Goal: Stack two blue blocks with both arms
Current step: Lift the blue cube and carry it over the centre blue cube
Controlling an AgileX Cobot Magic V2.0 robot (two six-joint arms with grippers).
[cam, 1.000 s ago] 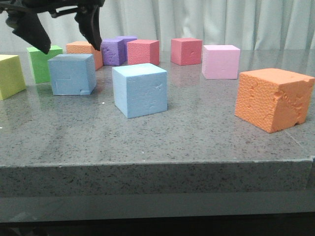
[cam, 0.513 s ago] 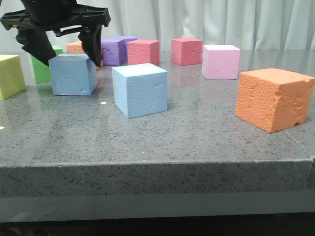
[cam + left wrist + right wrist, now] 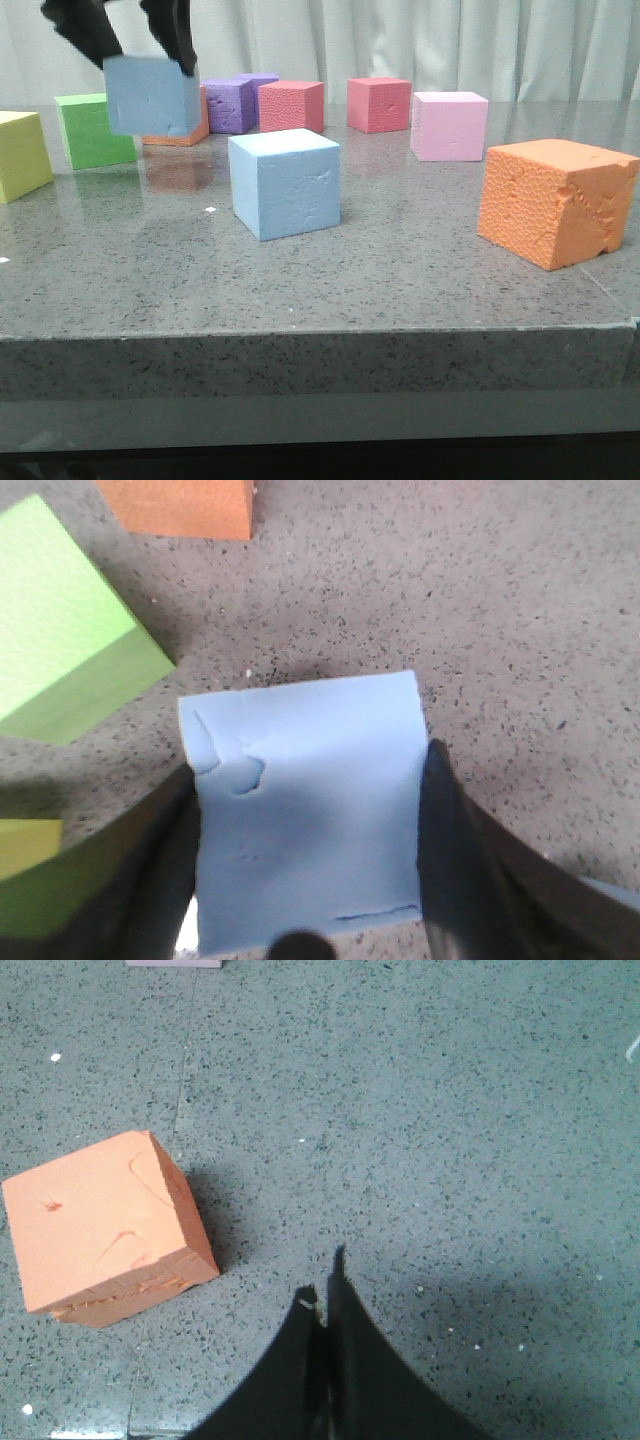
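Your left claw (image 3: 135,40) was clamped on one blue block (image 3: 150,95) and had it up off the table (image 3: 400,260) — behind and left of the other blue block (image 3: 285,183). Setting it on top was left. Your right claw (image 3: 322,1295) was pressed together, holding nothing.

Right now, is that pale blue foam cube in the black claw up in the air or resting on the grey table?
In the air: the pale blue foam cube hangs pinched in the left gripper, clear of the table.
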